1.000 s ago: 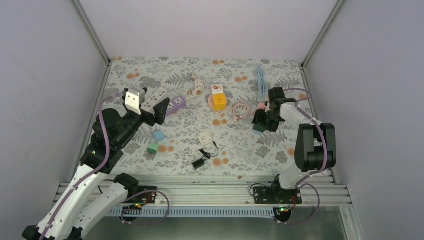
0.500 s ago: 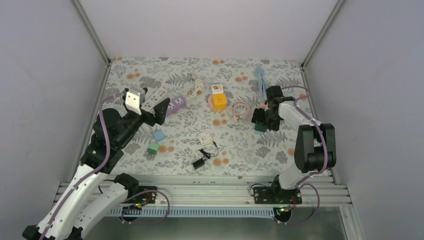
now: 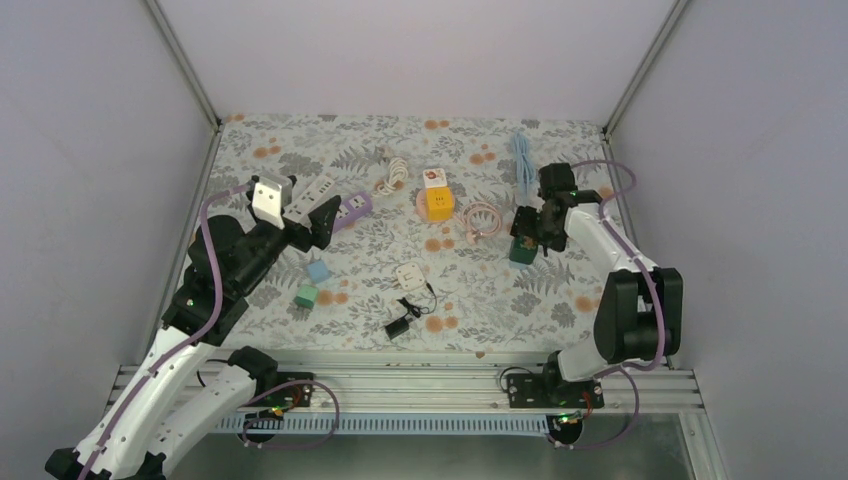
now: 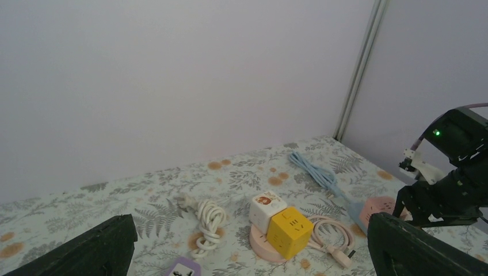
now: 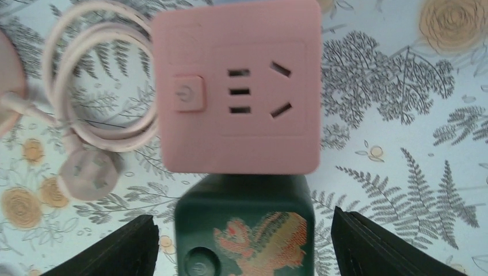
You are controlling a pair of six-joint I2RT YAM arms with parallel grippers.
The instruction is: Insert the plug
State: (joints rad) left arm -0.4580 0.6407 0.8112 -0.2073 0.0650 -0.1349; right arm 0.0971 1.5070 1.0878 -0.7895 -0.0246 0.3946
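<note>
A pink cube socket [image 5: 239, 86] lies on the flowered cloth with its slots facing up. A dark green cube [image 5: 247, 230] with an orange picture butts against its near side; no pins show. My right gripper [image 5: 247, 247] hangs over the green cube, open, with a gap at each finger. In the top view the right gripper [image 3: 533, 230] is above the green cube [image 3: 520, 252], with the pink socket [image 3: 524, 212] just beyond. A pink cable's plug [image 5: 86, 175] lies loose at the left. My left gripper [image 3: 305, 220] stands open and empty, raised at the left.
A purple-ended power strip [image 3: 350, 208] lies under the left gripper. Yellow and white cubes [image 3: 436, 197] sit on a pink disc mid-table. Also here: white cable coil [image 3: 392, 175], blue cable [image 3: 522, 160], white adapter [image 3: 409, 274], black charger [image 3: 400, 325], small blue [image 3: 318, 270] and green [image 3: 306, 296] cubes.
The right gripper's jaws have spread wider and it has risen slightly off the green cube. The green cube stays put. The left arm has not moved.
</note>
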